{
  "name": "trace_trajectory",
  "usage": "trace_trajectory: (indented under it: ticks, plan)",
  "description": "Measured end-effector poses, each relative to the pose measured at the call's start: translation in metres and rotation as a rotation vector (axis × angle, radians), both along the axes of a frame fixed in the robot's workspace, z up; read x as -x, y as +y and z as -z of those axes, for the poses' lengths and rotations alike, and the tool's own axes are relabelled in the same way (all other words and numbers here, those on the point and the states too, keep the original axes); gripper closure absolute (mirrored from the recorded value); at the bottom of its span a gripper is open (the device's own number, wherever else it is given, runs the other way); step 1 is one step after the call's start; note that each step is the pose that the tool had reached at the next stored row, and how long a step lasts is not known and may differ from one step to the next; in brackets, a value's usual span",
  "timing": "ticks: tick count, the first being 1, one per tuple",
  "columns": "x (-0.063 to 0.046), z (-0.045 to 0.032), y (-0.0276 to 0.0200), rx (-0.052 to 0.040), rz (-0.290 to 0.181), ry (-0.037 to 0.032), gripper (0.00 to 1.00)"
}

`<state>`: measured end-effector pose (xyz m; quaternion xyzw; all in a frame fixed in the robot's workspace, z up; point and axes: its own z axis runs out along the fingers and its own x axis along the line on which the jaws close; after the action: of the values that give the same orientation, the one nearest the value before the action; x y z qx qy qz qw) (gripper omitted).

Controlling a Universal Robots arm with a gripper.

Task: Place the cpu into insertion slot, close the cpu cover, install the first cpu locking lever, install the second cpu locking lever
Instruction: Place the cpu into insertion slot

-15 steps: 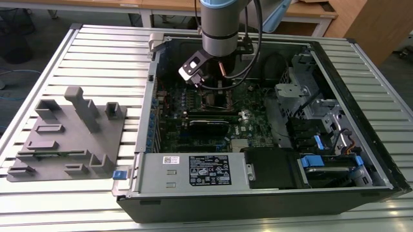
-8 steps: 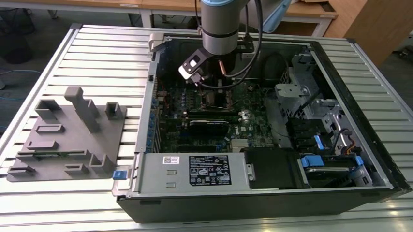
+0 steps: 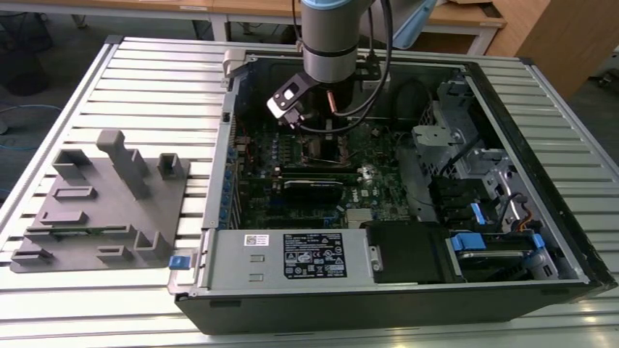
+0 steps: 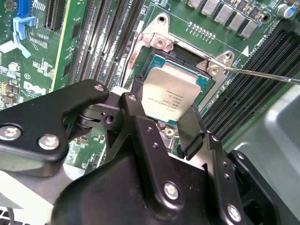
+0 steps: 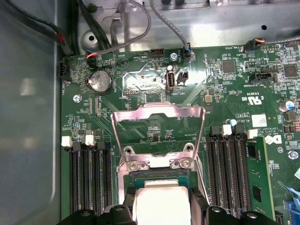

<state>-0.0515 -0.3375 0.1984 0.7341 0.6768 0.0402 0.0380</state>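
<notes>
On the exterior view's left a grey fixture block (image 3: 97, 210) sits on the slatted worktop (image 3: 145, 72). To its right stands the open computer case (image 3: 406, 308), and the arm (image 3: 334, 36) reaches down into the middle of it. In the second wrist view the hand (image 4: 165, 107) is drawn narrow on the cpu (image 4: 168, 91), its black fingers (image 4: 192, 124) set against two opposite edges so the silver top shows between them. The cpu hangs slightly tilted just above the insertion slot (image 4: 180, 57), whose dark recess shows past its far edge; whether any corner already touches the slot I cannot tell. In the first wrist view the cpu cover (image 5: 159, 111) stands swung open beyond the slot, and in the second wrist view a thin locking lever (image 4: 262, 75) juts out free. I judge the cpu light, rigid and thin, with a smooth top that could slip and a fragile underside, and the slot looks just as delicate. The edges, where the fingers sit, look the right place to hold it, kept flat and without force.
</notes>
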Motion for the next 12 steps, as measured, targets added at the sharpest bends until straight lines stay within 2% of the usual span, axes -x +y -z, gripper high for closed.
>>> trace_trajectory:
  ticks: [12]
  plan:
    - [-0.0005, 0.0022, 0.0000, -0.0008, 0.012, -0.0001, 0.46]
